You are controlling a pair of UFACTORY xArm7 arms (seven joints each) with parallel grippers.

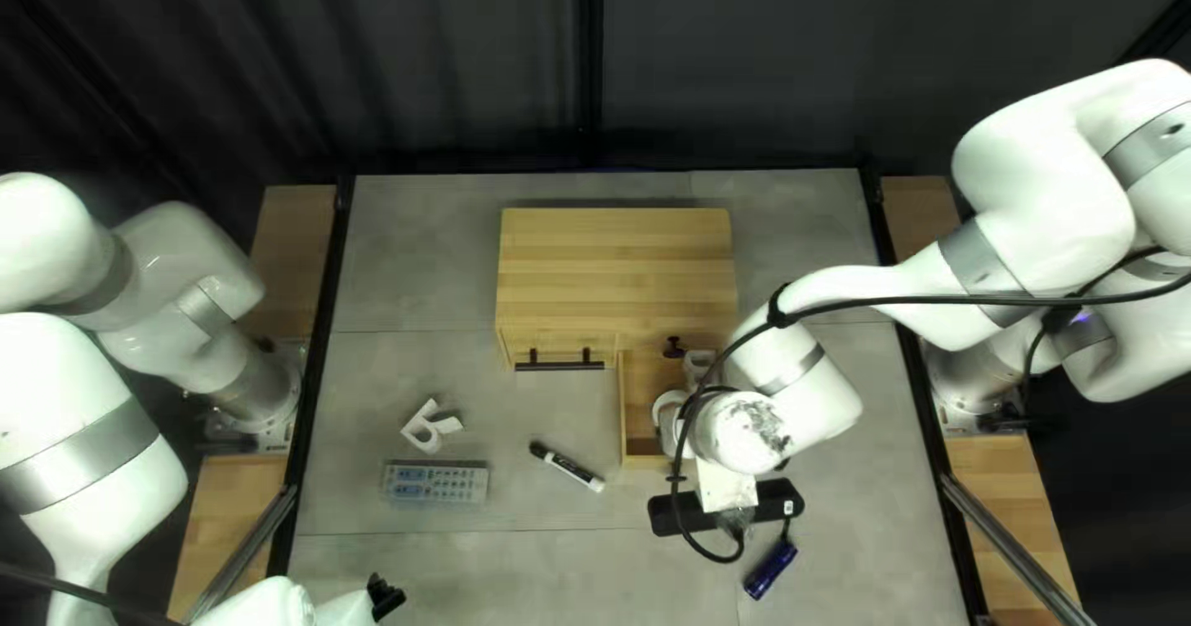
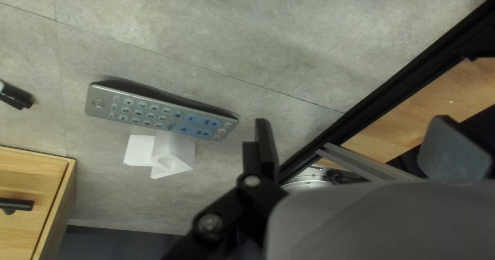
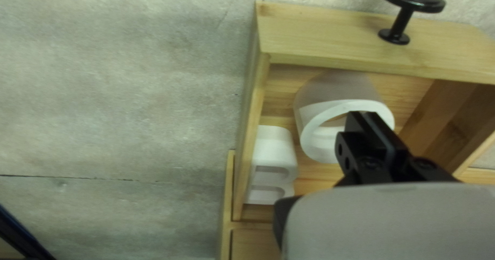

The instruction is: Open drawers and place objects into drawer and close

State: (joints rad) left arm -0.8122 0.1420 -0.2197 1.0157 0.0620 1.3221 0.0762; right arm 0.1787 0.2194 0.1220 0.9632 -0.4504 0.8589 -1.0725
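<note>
- Gripper, left [image 1: 386, 595]: fingers wide apart.
- Remote [image 2: 149, 113]: on the table, beside the left gripper, near a white bracket [image 2: 176, 149].
- Marker [image 1: 568, 465]: farther from that gripper.
- Gripper, right [image 1: 726, 487]: fingers together, above an open drawer [image 3: 330, 41].
- White hollow cylinder [image 3: 309, 131]: in the drawer, under the fingertips; contact unclear.

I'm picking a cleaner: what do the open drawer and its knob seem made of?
The drawer looks like smooth pale wood, judging by its grain. The knob is black with a glossy sheen: coated metal or hard plastic, I can't tell which.
</note>
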